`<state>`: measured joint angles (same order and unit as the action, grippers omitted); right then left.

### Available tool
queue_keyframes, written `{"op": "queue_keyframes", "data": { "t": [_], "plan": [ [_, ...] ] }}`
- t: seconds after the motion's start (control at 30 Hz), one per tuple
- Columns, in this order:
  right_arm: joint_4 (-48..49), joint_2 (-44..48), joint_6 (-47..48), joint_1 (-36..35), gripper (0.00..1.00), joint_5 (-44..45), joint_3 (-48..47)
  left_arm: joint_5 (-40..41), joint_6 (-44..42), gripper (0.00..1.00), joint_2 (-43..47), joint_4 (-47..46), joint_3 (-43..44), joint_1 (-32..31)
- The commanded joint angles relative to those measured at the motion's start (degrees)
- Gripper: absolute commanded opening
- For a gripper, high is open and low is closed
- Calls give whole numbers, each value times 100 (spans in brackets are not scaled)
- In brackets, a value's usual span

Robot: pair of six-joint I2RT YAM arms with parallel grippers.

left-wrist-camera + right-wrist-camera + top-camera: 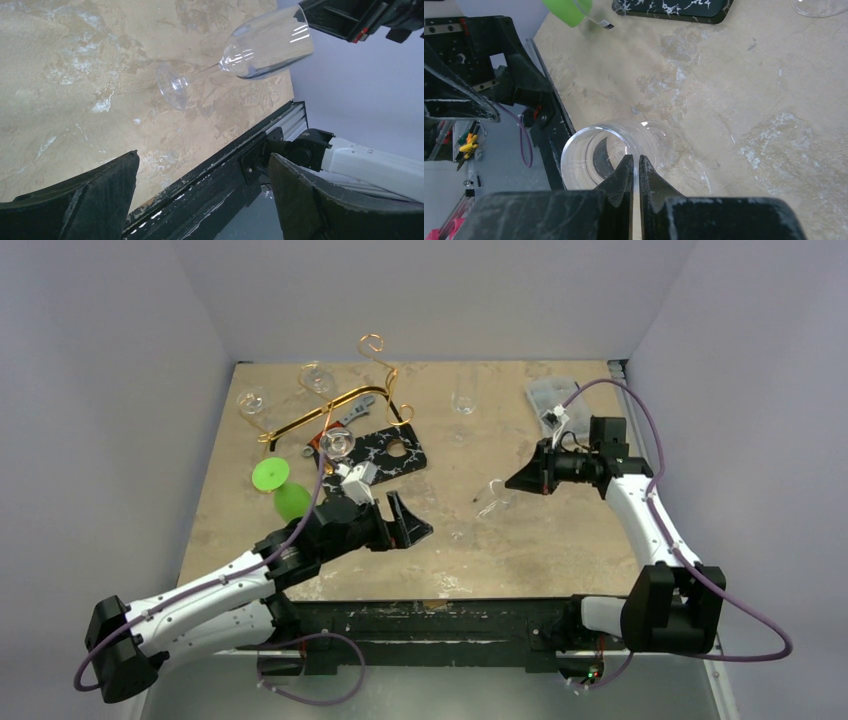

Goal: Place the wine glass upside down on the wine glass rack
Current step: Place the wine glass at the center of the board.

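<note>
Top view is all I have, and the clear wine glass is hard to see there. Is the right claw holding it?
Observer: Yes. The right wrist view shows the right claw shut on the rim of the wine glass.
Operator: Is the glass upright?
Observer: No. In the left wrist view it is tilted, with the bowl at the claw and the foot pointing away. I cannot tell whether the foot touches the table.

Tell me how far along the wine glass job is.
Grasp done: the right gripper is shut on the wine glass rim. In hand: the glass is tilted at mid-table, apart from the wine glass rack. Left: carry it there, invert it, hang it. The left gripper is open, empty.
</note>
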<state>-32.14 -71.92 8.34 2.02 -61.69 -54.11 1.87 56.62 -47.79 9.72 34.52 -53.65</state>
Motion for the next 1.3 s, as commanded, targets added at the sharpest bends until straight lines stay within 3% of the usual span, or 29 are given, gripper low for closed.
{"op": "queue_keyframes", "data": {
  "t": [0.0,0.33,1.27],
  "plan": [
    [243,237,-105,35,0,-496,88,318,449,97,-201,-457,-77,-27],
    [439,348,-191,34,0,-832,193,297,748,97,-562,-1101,-253,-23],
    [808,440,-452,87,0,-1115,427,611,956,96,-642,-1625,-682,-20]
  ]
}}
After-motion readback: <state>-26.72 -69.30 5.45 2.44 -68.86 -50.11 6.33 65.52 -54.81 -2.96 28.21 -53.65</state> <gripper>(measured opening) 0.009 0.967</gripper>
